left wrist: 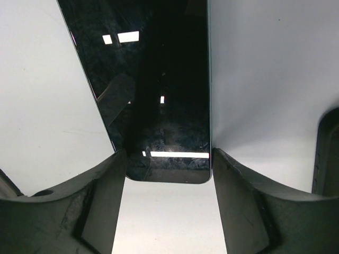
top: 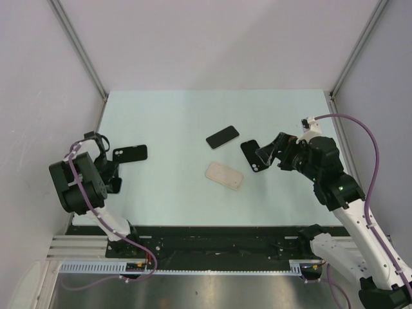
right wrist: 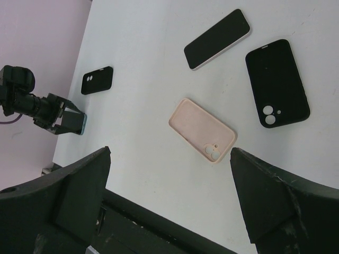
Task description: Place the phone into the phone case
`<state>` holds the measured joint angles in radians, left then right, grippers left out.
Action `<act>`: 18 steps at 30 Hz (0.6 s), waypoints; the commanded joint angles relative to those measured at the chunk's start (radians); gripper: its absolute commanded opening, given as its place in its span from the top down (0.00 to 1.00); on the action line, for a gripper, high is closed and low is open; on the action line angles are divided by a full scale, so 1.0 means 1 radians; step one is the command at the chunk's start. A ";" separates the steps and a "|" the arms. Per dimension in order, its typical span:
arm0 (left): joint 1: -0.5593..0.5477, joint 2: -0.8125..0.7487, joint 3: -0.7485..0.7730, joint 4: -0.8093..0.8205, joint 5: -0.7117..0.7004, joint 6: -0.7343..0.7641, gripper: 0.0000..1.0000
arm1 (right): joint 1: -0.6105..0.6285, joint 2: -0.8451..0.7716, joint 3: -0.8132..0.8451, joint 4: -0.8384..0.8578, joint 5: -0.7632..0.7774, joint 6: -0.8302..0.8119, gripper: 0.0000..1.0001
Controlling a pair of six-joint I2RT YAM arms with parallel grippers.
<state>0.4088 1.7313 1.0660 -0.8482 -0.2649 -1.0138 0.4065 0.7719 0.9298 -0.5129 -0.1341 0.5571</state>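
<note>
- Pale table (top: 180, 116) between plain grey walls (top: 38, 77).
- Left gripper (left wrist: 168, 161): its 2 fingers press the side edges of the phone (left wrist: 164, 95), gripping one end.
- Right gripper (right wrist: 170, 150): jaws wide, nothing between them, above the table.
- Near it lie a large black case (right wrist: 277, 82), a pink case (right wrist: 201, 129) and a second phone (right wrist: 217, 38); both cases are open side up.
- Small black case (top: 130, 153) lies just beyond the left gripper.

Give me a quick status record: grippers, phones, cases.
left gripper: closed on held phone, fingers on its side edges
right gripper: open, empty, near right black case
second phone: lying flat, screen up
left black case: beside left arm, empty
pink case: centre, empty
task: no phone in a case yet
</note>
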 commanded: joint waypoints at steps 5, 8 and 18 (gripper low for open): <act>-0.001 -0.007 -0.089 0.046 0.098 0.009 0.36 | 0.008 0.016 -0.003 0.008 0.019 0.009 0.00; -0.025 -0.042 -0.109 0.046 0.115 0.034 0.39 | 0.006 0.026 -0.005 0.007 0.011 0.020 0.00; -0.327 -0.128 -0.116 0.043 0.136 0.102 0.39 | 0.005 0.124 -0.022 0.088 -0.030 0.052 0.01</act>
<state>0.1837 1.6489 0.9646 -0.8185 -0.1806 -0.9501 0.4091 0.8604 0.9150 -0.4946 -0.1291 0.5823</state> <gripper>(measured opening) 0.613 0.991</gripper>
